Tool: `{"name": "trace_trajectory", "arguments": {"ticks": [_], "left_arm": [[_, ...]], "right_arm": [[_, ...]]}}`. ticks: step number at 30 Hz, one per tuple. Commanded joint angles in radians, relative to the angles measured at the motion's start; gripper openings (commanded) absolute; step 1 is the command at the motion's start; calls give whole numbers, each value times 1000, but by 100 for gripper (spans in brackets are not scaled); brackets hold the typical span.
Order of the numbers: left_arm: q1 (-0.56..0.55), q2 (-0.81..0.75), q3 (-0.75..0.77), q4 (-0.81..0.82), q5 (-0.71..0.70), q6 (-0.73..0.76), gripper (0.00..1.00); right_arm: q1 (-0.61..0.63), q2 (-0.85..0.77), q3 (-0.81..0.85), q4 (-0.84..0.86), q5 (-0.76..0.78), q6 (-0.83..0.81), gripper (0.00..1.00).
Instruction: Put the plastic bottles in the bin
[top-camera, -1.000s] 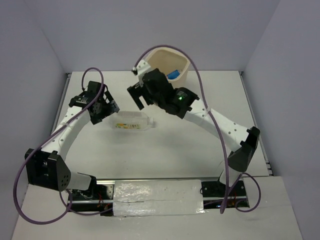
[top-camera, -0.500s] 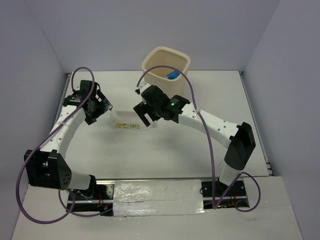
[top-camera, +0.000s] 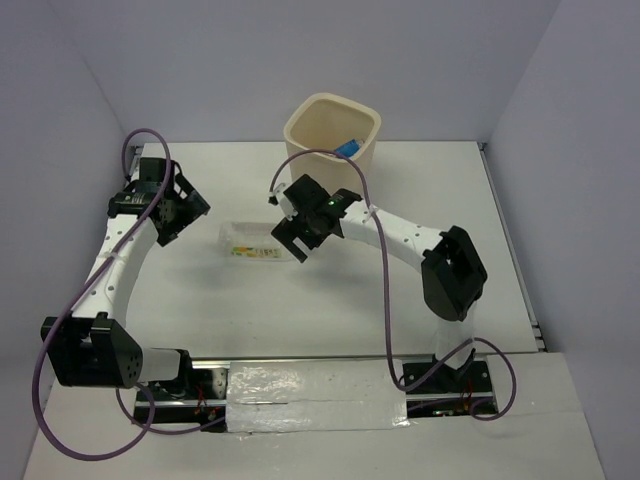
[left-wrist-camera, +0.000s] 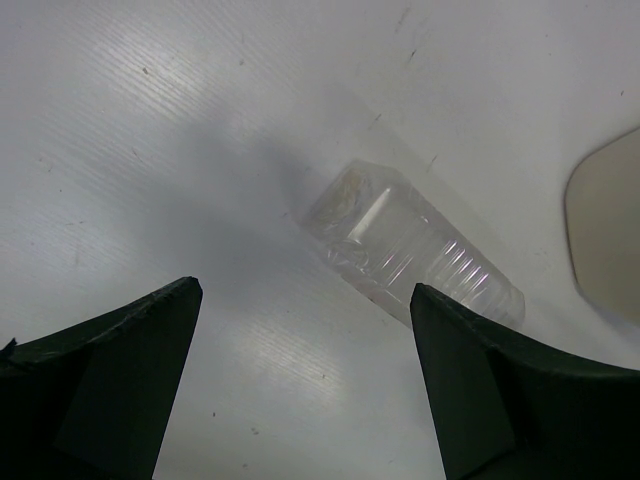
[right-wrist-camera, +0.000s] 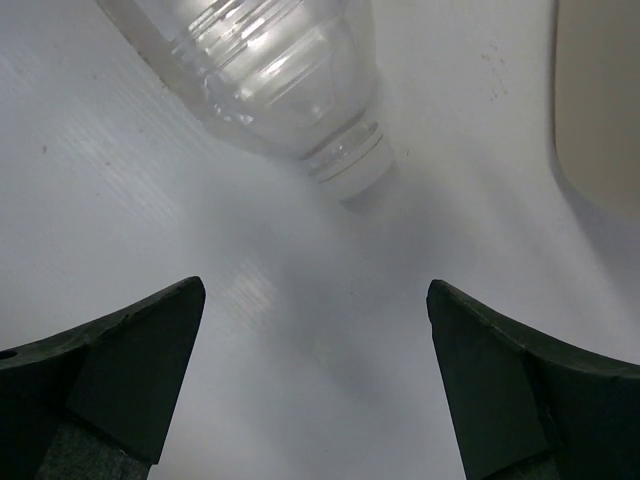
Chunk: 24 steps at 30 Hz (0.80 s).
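A clear boxy bottle with a yellow-green label (top-camera: 250, 242) lies on its side on the white table, in front of the cream bin (top-camera: 335, 130). It also shows in the left wrist view (left-wrist-camera: 410, 255) and in the right wrist view (right-wrist-camera: 270, 70), neck toward the camera. A blue-labelled bottle (top-camera: 347, 149) lies inside the bin. My right gripper (top-camera: 290, 238) is open and empty, just above the bottle's neck end. My left gripper (top-camera: 180, 215) is open and empty, left of the bottle. In the right wrist view the gripper (right-wrist-camera: 315, 300) spans bare table below the bottle's mouth.
The bin's wall shows at the right edge of the left wrist view (left-wrist-camera: 605, 230) and of the right wrist view (right-wrist-camera: 600, 100). White walls close the table at the back and sides. Purple cables loop off both arms.
My right gripper has come down from the bin toward the bottle's neck end. My left arm has drawn back to the left, away from the bottle.
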Motion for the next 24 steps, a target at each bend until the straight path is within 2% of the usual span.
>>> {"name": "trace_trajectory", "arguments": {"ticks": [1,15,24], "left_arm": [[15,-22,16,-3,2,24,99],[21,-34,2,-6,17,41,99],[55,-42,6,-19,2,53,99]], "right_arm": [[-24,59,74,52,-50,-73,99],[-64,210,181,0,-87,-276,97],[-64,293,280,-34,-197,-288,97]]}}
